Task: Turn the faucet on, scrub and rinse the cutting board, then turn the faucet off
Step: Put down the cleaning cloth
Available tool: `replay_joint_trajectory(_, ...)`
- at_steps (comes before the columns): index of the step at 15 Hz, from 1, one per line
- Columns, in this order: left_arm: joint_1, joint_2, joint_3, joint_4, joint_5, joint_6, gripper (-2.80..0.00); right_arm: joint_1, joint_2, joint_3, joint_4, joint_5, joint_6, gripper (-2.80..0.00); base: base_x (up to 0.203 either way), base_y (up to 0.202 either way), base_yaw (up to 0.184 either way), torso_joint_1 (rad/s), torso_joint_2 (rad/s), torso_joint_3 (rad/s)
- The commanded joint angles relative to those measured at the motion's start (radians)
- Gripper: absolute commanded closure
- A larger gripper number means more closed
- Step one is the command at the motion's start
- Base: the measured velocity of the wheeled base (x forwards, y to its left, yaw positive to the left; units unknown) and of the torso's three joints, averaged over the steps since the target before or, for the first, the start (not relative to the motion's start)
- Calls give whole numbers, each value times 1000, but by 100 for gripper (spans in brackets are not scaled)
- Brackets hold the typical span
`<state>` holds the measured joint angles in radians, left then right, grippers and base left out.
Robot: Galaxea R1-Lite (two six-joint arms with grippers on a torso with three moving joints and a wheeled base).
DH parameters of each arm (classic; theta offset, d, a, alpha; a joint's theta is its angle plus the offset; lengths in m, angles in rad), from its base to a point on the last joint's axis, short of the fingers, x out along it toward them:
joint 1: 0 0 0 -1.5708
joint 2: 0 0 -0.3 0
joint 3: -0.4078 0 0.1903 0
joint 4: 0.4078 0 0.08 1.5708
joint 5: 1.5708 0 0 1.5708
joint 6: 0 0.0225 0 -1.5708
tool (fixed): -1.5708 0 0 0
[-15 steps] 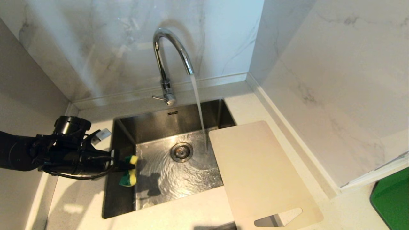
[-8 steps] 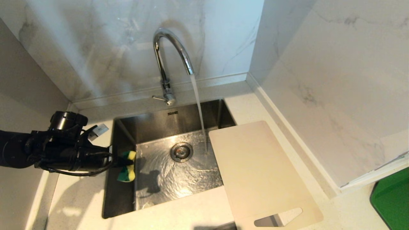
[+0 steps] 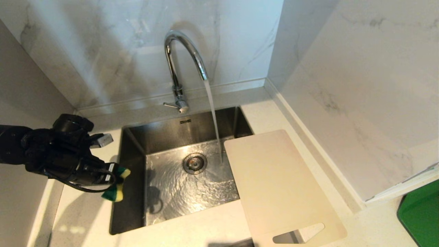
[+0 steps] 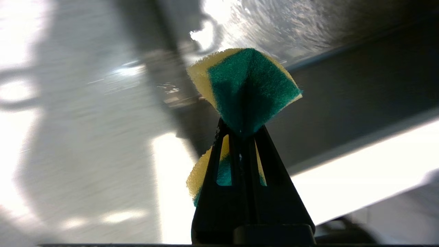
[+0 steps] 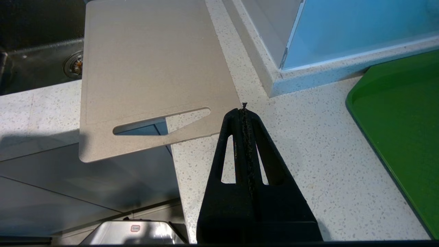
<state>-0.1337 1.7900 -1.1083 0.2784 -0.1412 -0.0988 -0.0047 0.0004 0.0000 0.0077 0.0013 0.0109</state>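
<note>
Pulling back from over the sink [image 3: 130, 212] toward its left rim, the left gripper [image 3: 115, 178] is clenching a green-and-yellow sponge [image 3: 116, 192]. Nearest, the right gripper [image 5: 244, 109] is hanging pinched together and empty over the counter [image 5: 308, 144], just beside the cutting board [image 3: 274, 181], which is lying across the sink's right edge. Farther back, the faucet [image 3: 178, 68] is pouring water [image 3: 214, 120] into the basin.

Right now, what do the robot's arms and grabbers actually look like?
All matt black. The left arm is bulky, with a round cap on top, a looping black cable and small white labels. Each gripper, left and right, has two flat triangular fingers with slot-shaped cut-outs, tapering to a point.
</note>
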Motion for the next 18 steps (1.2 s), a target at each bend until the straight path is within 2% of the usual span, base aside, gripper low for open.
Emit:
replay_joint_trajectory(1,22,-4,5,33,44,33,0,0,0,2,0,0,0,0,0,0,0,0,0,0)
replay_joint_trajectory(13,140,-66,209,29,42,45,0,0,0,2,0,0,0,0,0,0,0,0,0,0)
replay_joint_trajectory(18,181,-22,339,-136,40,45,0,0,0,2,0,0,0,0,0,0,0,0,0,0)
